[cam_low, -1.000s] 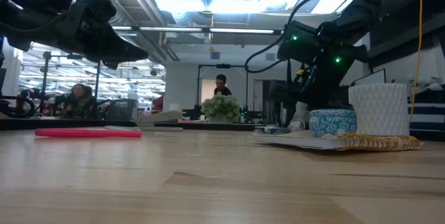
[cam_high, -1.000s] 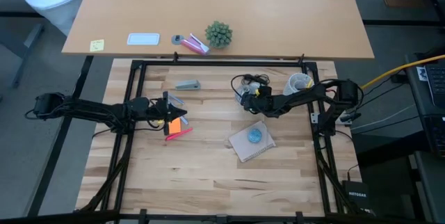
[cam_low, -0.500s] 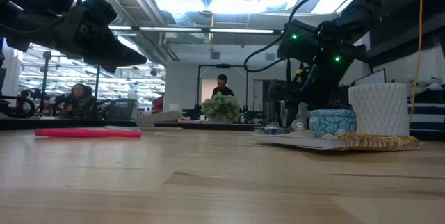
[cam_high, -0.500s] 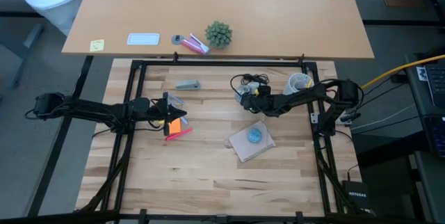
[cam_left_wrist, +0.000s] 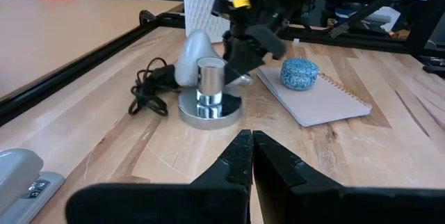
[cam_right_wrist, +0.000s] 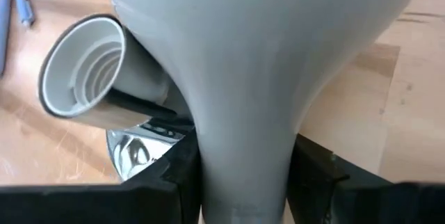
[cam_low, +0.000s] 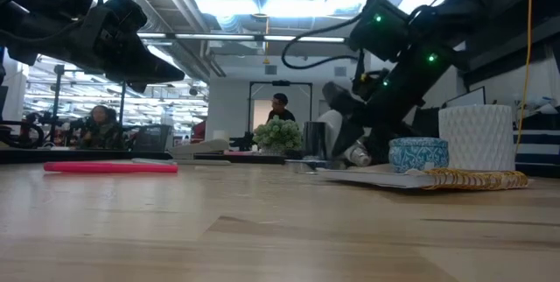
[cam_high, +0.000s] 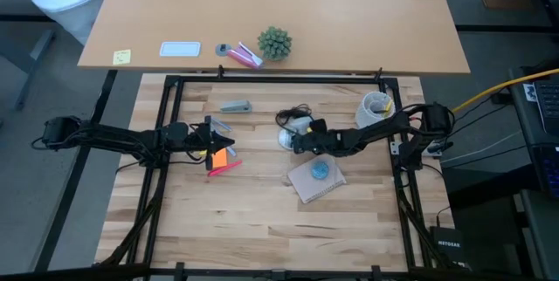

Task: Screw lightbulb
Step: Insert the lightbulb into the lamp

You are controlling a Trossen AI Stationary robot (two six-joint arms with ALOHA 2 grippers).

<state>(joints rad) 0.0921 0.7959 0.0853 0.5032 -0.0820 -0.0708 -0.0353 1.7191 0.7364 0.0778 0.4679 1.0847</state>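
Observation:
The frosted white lightbulb (cam_right_wrist: 264, 64) is held in my right gripper (cam_right_wrist: 243, 182) near the middle of the table. It also shows in the high view (cam_high: 297, 125) and the left wrist view (cam_left_wrist: 190, 57). Its globe is right beside the shiny metal socket (cam_left_wrist: 209, 88), on the socket's far-right side. I cannot tell whether they touch. The socket stands upright on its round base (cam_high: 285, 139), open end up (cam_right_wrist: 83, 67), with its black cord (cam_left_wrist: 147, 88) trailing off. My left gripper (cam_left_wrist: 248, 144) is shut and empty, hovering left of the socket (cam_high: 214, 146). My right gripper pinches the lightbulb's narrow neck (cam_right_wrist: 243, 161) between its two fingers (cam_right_wrist: 177, 175), just below the globe. The fingers come slanting down from the table's right (cam_high: 307, 138). The globe points away from the gripper toward the table's left, beside the socket. The screw base sticks out past the fingers.
A notebook with a small blue round blob (cam_high: 320, 169) lies just near of my right gripper. A white cup (cam_high: 376, 104) stands at the far right. A grey stapler (cam_high: 234, 106) lies at the far left. A pink pen (cam_high: 225, 167) and an orange piece (cam_high: 222, 154) lie under my left gripper.
My right gripper has gone toward the table's left and a little toward its near edge, carrying the lightbulb. The socket and its cord now sit farther left than before. My left arm has kept still.

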